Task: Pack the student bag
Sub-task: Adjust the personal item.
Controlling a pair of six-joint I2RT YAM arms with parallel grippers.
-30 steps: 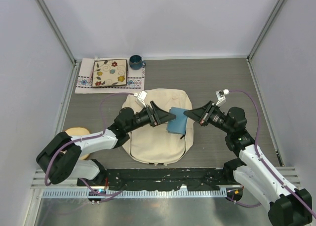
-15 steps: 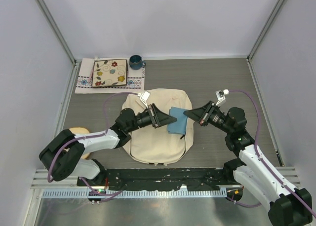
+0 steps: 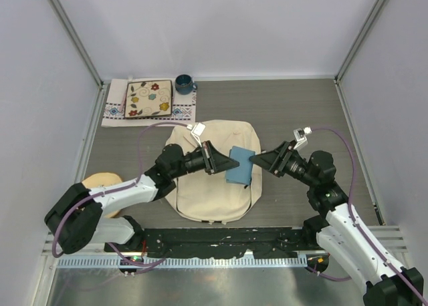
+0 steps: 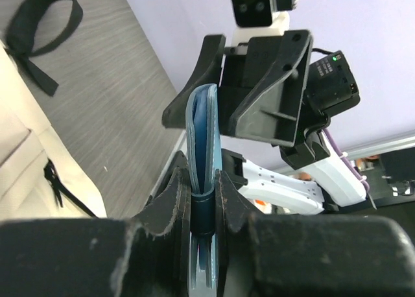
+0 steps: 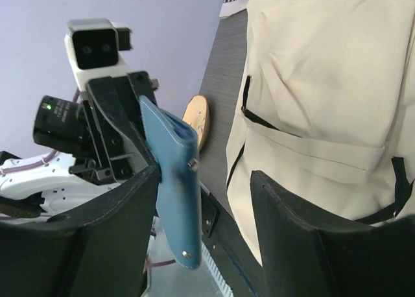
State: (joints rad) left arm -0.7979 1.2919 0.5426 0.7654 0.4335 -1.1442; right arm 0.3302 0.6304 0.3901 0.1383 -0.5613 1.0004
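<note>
The student bag (image 3: 207, 189), a cream fabric backpack, lies flat on the table between the arms, and its front pocket shows in the right wrist view (image 5: 318, 102). A blue snap-fastened case (image 3: 240, 164) hangs above the bag's right half. My left gripper (image 3: 231, 162) is shut on the case's left edge, and the case (image 4: 202, 138) stands pinched between its fingers (image 4: 198, 183). My right gripper (image 3: 257, 160) is open. Its left finger is against the case (image 5: 174, 187), while a wide gap separates the case from its right finger (image 5: 292, 213).
A flowered tray (image 3: 148, 98) on a patterned cloth and a dark blue mug (image 3: 184, 85) sit at the back left. A round wooden piece (image 3: 100, 182) lies at the left under my left arm. The bag's black strap loop (image 4: 45, 18) rests on the grey tabletop.
My left gripper closed onto the blue case. My right gripper, shut on it before, has opened and shifted slightly toward the front.
</note>
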